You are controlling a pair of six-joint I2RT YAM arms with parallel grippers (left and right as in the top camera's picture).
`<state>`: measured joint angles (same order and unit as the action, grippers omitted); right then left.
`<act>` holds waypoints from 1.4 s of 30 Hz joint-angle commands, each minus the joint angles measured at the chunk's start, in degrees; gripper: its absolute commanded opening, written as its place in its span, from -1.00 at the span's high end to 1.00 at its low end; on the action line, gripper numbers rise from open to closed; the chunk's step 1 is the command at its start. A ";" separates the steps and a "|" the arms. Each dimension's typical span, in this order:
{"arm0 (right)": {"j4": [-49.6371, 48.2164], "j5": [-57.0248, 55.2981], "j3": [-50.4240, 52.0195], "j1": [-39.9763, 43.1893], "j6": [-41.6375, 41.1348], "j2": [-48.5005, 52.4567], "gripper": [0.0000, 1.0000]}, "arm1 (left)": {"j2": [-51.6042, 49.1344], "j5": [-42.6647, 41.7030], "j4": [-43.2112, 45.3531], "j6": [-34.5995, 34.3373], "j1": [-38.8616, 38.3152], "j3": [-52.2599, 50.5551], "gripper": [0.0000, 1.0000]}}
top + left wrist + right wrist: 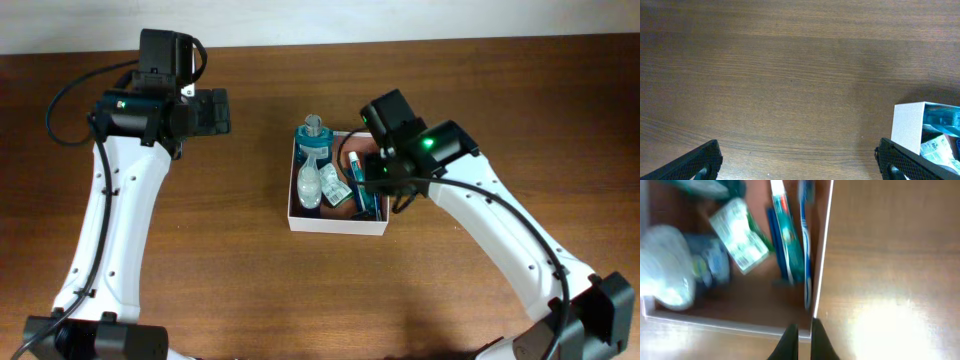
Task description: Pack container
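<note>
Right gripper (pixel 802 339), pinched closed on nothing, hangs over the container's (pixel 338 224) right wall; the wide-open left gripper (pixel 800 161) is farther, container to its right.

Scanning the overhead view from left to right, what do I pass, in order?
left gripper, fingers open → container, its left wall → clear bottle → green-and-white packet → blue toothbrush → right arm, its white link.
</note>
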<state>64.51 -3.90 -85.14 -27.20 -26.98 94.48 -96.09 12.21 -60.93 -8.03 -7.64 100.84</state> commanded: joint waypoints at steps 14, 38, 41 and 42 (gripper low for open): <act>1.44 9.53 10.67 -5.22 0.13 0.17 0.92 | 0.87 0.00 -0.04 -0.72 0.09 0.48 -0.99; -9.55 -0.24 17.70 -4.98 4.26 0.50 0.92 | 0.87 0.00 -0.04 -0.72 0.09 0.48 -0.99; -9.42 -0.81 17.70 -4.98 4.28 0.48 0.92 | 0.87 0.00 -0.04 -0.72 0.09 0.48 -0.99; -9.29 -1.16 17.70 -4.98 4.28 0.48 0.92 | 0.87 0.00 -0.04 -0.72 0.09 0.48 -0.99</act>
<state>55.42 -2.42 -67.64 -32.03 -23.53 94.78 -96.09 12.21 -60.93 -8.03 -7.64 100.84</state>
